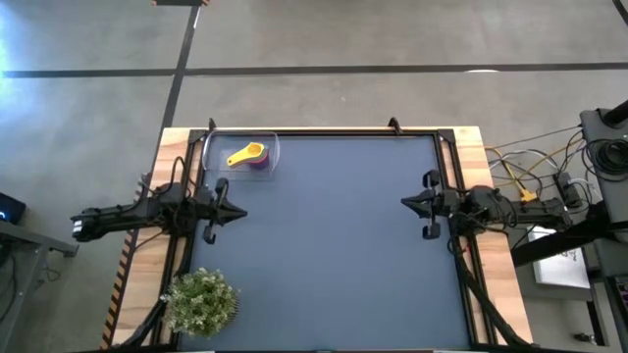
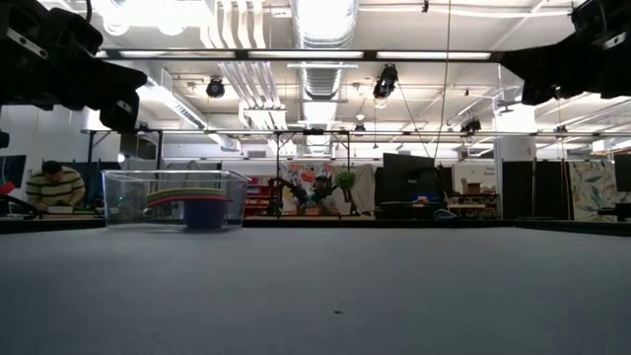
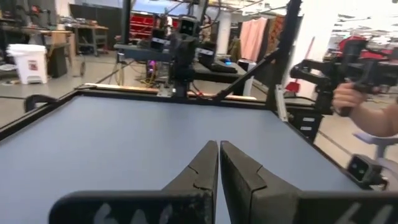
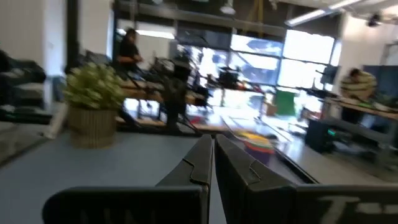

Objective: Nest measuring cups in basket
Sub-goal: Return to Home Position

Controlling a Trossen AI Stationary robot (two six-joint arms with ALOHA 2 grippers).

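Colourful nested plastic measuring cups sit in the clear rounded plastic basket; left gripper and right gripper are both pressed together.

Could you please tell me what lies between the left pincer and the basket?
Nothing. In the high view, only a bare strip of table separates the left pincer from the basket, which holds the nested cups.

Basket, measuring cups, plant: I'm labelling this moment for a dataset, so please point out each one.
basket [image 1: 210, 147], high view, bare floor by its left wall.
measuring cups [image 1: 254, 152], high view, bowl of the yellow cup topping the stack.
plant [image 1: 201, 299], high view, middle of its foliage.
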